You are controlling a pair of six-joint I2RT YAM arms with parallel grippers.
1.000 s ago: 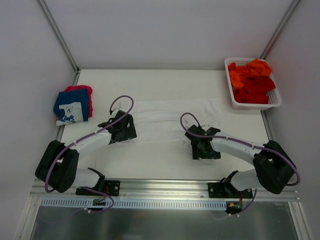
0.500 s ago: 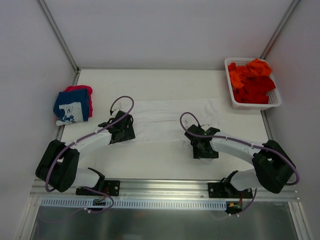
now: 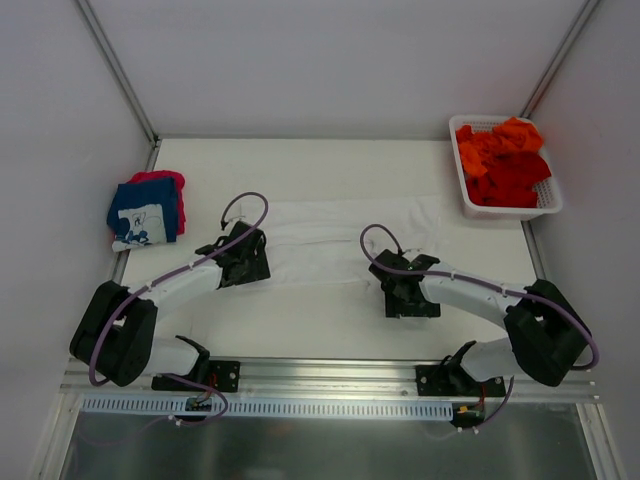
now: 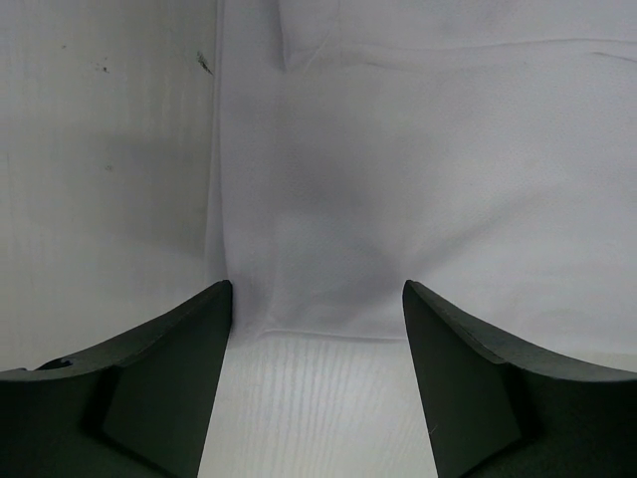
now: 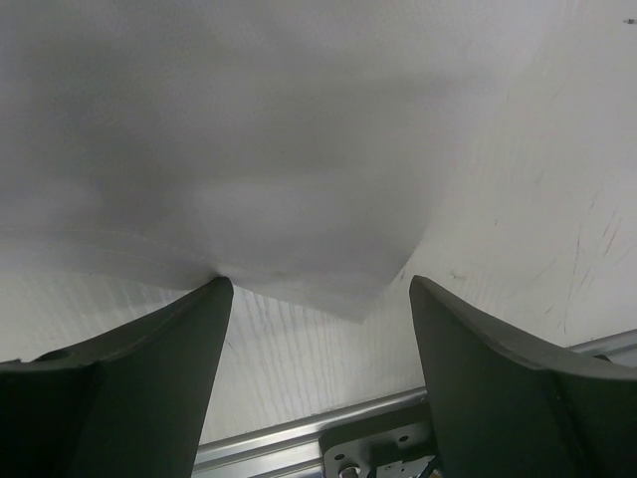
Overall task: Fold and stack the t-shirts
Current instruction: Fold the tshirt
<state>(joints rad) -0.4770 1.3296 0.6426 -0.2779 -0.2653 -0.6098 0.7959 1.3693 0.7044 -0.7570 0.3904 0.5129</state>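
Well, on the surface (image 3: 300, 170) the white t-shirt (image 3: 340, 238) lies spread mid-frame. The left pincer (image 4: 317, 289) and right pincer (image 5: 317, 284) both gape open, straddling its lower hem by the corners. Best they dip lower and pinch together, catching every layer.

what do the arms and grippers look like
The left arm and right arm have white links, chunky black joints and a thin purple cable looping near each wrist. The left gripper and right gripper have matte black, wedge-shaped fingers. No markings show.
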